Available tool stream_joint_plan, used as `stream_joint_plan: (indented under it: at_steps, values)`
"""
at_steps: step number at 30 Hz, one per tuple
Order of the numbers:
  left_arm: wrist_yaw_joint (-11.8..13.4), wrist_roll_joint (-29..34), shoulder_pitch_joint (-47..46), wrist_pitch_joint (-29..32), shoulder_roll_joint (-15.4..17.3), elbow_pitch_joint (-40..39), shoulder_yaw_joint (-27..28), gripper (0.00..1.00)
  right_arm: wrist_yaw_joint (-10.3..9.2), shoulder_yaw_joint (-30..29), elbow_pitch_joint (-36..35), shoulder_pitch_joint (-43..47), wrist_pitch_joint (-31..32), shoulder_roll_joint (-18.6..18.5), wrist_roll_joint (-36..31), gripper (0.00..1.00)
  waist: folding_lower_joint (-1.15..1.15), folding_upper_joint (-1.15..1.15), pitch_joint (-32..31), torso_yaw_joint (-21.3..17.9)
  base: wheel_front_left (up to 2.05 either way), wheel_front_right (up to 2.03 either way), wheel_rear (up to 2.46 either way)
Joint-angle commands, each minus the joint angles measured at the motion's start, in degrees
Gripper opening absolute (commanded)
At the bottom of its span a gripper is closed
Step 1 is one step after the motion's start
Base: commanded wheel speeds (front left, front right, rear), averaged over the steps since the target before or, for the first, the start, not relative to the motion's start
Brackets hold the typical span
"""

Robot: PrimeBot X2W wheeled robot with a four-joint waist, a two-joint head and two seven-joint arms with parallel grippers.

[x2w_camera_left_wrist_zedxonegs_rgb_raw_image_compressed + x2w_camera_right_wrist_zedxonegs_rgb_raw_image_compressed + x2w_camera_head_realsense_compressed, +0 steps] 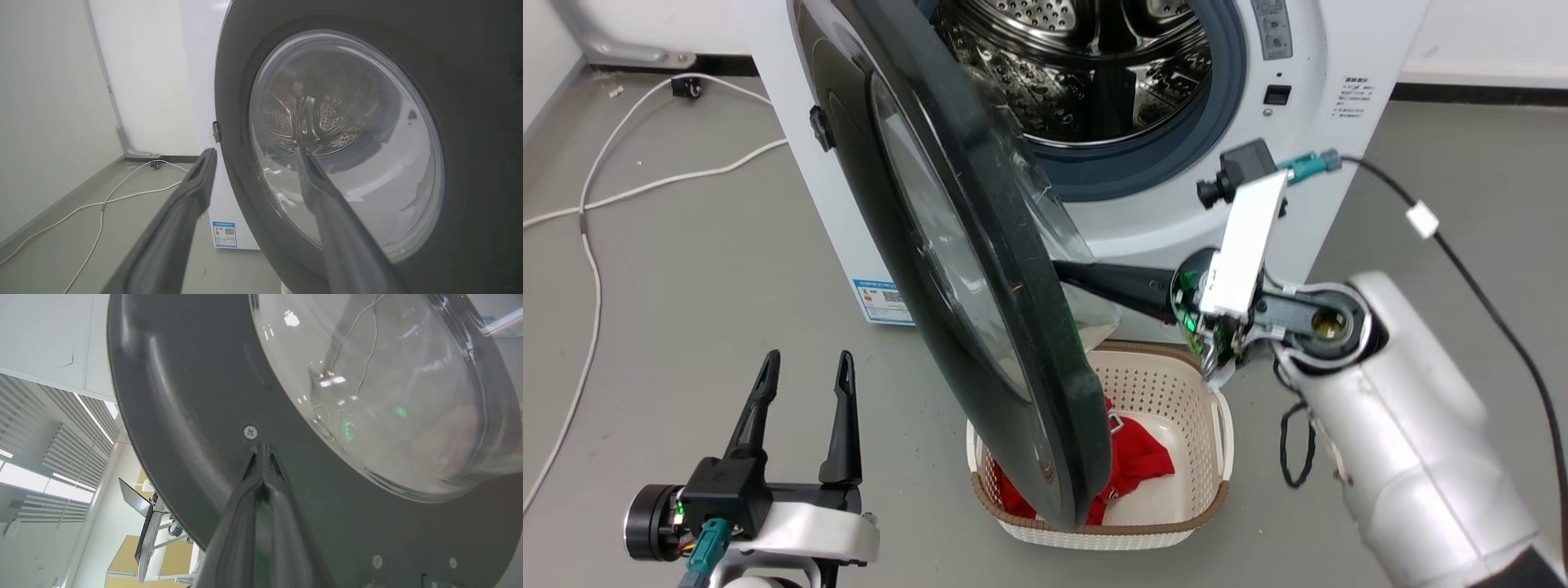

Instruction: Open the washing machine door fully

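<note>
The washing machine door stands partly open, its black rim edge-on to the head view, hinged at the left of the white washing machine. My right gripper is shut, and its joined fingertips press on the door's inner face just below a screw, beside the bulging glass bowl. In the right wrist view the right gripper has nothing between its fingers. My left gripper is open low on the left, apart from the door. In the left wrist view the left gripper faces the door's outer side.
A cream basket with a red cloth sits on the floor under the door's lower edge. The steel drum is exposed. White cables trail over the floor at left. A black cable hangs by my right arm.
</note>
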Motion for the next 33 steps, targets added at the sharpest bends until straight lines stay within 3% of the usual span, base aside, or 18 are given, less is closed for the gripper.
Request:
stream_joint_plan:
  at_steps: [1, 5, 11, 12, 13, 15, 23, 25, 28, 33]
  values:
    - [0.2, -0.3, 0.7, -0.1, 0.0, 0.0, 0.0, 1.00, 0.12, 0.1, -1.1, 1.9, -1.5, 0.4, -0.8, 0.00, 0.01, 0.00, -0.2, -0.2, 0.00, 0.00, 0.00]
    - [0.5, -0.6, 1.2, -0.1, 0.0, 0.1, -0.4, 1.00, 0.12, -2.4, -4.4, 6.3, -10.2, -0.5, -3.3, 0.00, 0.01, 0.00, -0.9, -0.7, 0.00, 0.00, 0.00]
    - [1.0, -0.7, 1.6, -0.1, 0.0, 0.2, -0.7, 1.00, 0.12, -8.2, -6.9, 14.5, -28.4, -2.2, -9.2, 0.00, 0.01, 0.00, -1.6, -2.0, 0.00, 0.00, 0.00]
    - [1.0, -0.5, 1.6, -0.1, 0.0, 0.2, -0.7, 1.00, 0.12, -9.1, -7.4, 16.3, -31.2, -2.5, -9.9, 0.24, 0.01, 0.00, -1.7, -2.2, 0.00, 0.00, 0.00]
    - [1.0, -0.4, 1.7, -0.1, 0.0, 0.3, -0.7, 1.00, 0.12, -10.0, -8.0, 18.2, -33.8, -3.0, -10.9, 0.35, 0.01, 0.00, -1.8, -2.5, 0.00, 0.00, 0.00]
    - [1.1, -0.4, 2.0, -0.1, 0.0, 0.3, -0.7, 1.00, 0.12, -11.6, -9.3, 21.7, -38.8, -3.7, -12.8, 1.00, 0.01, 0.00, -2.1, -3.0, 0.00, 0.00, 0.00]
    - [1.3, -0.1, 2.1, -0.1, 0.0, 0.4, -0.1, 1.00, 0.12, -15.4, -13.2, 33.3, -56.7, -5.9, -25.0, 1.00, 0.01, 0.00, -2.3, -4.2, 0.00, 0.00, 0.00]
    - [1.3, -0.1, 2.1, -0.1, 0.0, 0.5, 0.0, 1.00, 0.12, -16.0, -13.4, 34.3, -58.4, -6.0, -27.5, 1.00, 0.01, 0.00, -2.4, -4.3, 0.00, 0.00, 0.00]
    - [1.5, 0.0, 2.2, -0.1, 0.0, 0.5, 0.4, 1.00, 0.11, -19.1, -14.1, 36.4, -61.2, -6.9, -39.9, 1.00, 0.01, 0.00, -2.6, -4.6, 0.00, 0.00, 0.00]
    - [1.8, 0.5, 2.1, -0.1, 0.0, 0.4, 0.8, 1.00, 0.06, -28.8, -22.8, 39.2, -61.6, -2.8, -62.4, 1.00, 0.01, 0.00, -2.7, -4.5, 0.00, 0.00, 0.00]
